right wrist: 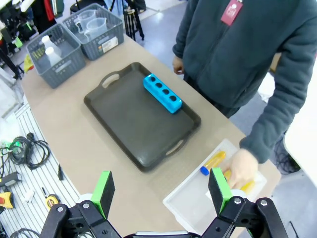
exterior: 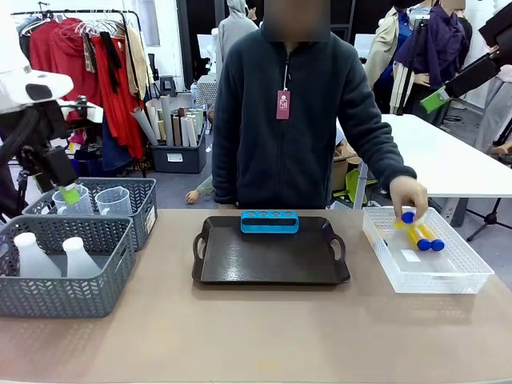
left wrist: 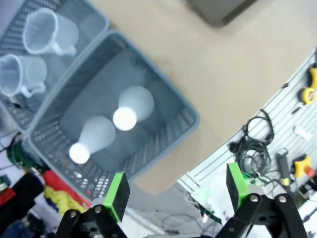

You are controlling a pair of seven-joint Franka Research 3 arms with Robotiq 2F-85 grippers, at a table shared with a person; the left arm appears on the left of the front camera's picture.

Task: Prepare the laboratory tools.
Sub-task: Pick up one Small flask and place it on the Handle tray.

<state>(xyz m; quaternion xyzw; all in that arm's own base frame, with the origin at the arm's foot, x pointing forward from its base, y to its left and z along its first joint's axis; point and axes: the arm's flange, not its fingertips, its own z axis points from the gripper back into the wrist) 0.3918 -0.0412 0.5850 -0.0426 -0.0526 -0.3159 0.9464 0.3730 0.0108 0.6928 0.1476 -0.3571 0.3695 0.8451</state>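
At the left edge the left gripper (left wrist: 177, 191) hangs high over the near basket (exterior: 68, 300), its fingers spread wide with nothing between them. From its own camera it looks straight down on the two flasks (exterior: 32, 258) that stand upright side by side inside; this reads as a hover for choosing one and coming down over its neck. Just behind, touching the near basket, the far basket (exterior: 144, 210) holds two beakers (exterior: 114, 200), also upright with their handles clear, so both kinds of glassware wait sorted and easy to reach from that side. In the middle of the table (exterior: 256, 336) lies the dark tray (exterior: 268, 260), handles to left and right, bare except for the blue rack (exterior: 270, 222) along its far edge. The rack's holes are empty and face up, placed nearest the person, probably so that tubes can be dropped in from there while the front of the tray stays free for a flask and a beaker. To the right, well apart from the tray, the clear bin (exterior: 436, 280) holds the tubes (exterior: 422, 237), lying flat, yellow with blue caps; how many there are cannot be told. The person's hand (exterior: 410, 194) reaches down into the bin at its far end and seems to close on one tube, likely to carry it to the rack. The right gripper (right wrist: 161, 191) hovers high above the table's right end, fingers wide and holding nothing, looking down on bin and tray, apparently kept clear of the person's reach.
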